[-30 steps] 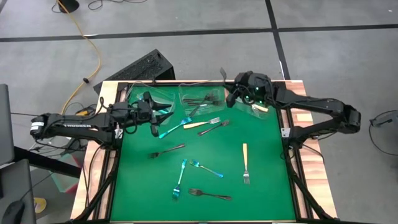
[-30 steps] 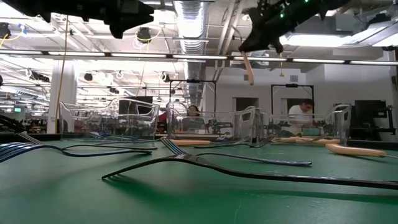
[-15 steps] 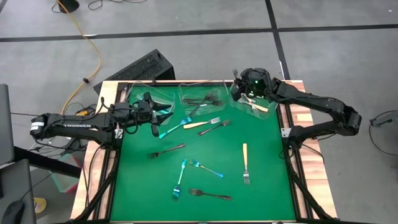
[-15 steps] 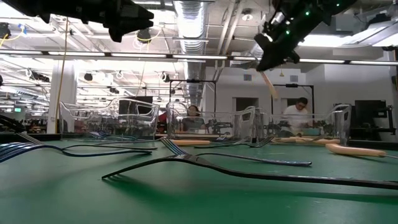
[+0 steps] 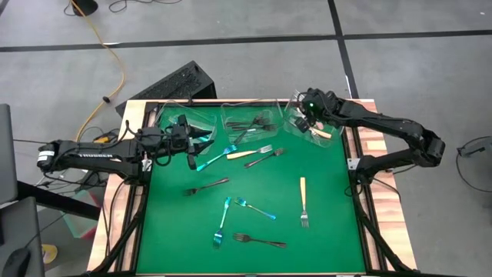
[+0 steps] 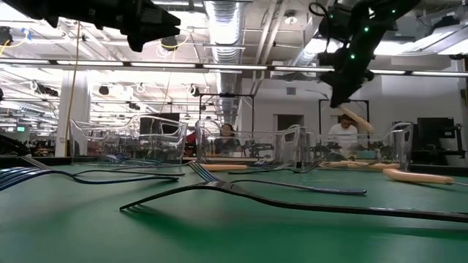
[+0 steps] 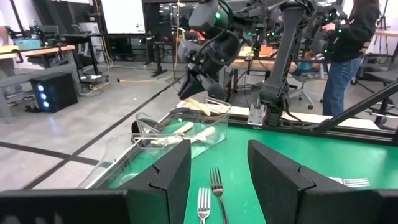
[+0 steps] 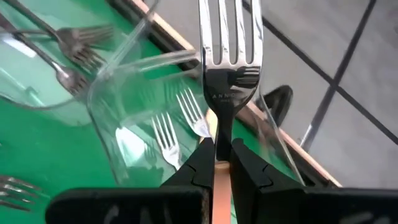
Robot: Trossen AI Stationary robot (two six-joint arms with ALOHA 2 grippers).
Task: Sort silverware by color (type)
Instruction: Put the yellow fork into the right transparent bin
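Observation:
My right gripper (image 5: 306, 115) hangs above the clear right tub (image 5: 296, 129) at the table's far right, shut on a cream-handled fork (image 8: 229, 37). Other cream-handled forks (image 8: 163, 134) lie in that tub. My left gripper (image 5: 196, 146) stands open and level above the table's left part, nothing between its fingers (image 7: 168, 180). A teal fork (image 5: 215, 158) lies flat on the mat just beside it. More forks lie flat on the green mat: teal (image 5: 223, 221), dark (image 5: 259, 240) and cream-handled (image 5: 304, 201). My right gripper pinches the fork between its two fingers at the neck (image 8: 221, 127), where the metal meets the cream handle. The tines stick out past the fingertips and the handle (image 6: 358, 117) runs back between them. The gripper slants downward, and the fork is lifted clear above the right tub.
Three clear tubs stand along the far edge: left (image 5: 178, 119), middle (image 5: 250, 119) with dark forks, and right. Wooden rails edge the mat (image 5: 330, 231). A person (image 7: 348, 43) stands in the room beyond the table.
My right gripper has carried the cream-handled fork toward the table's right edge and down, tipping from nearly level to slanting downward over the right tub. The fork's handle, hanging straight before, now slants.

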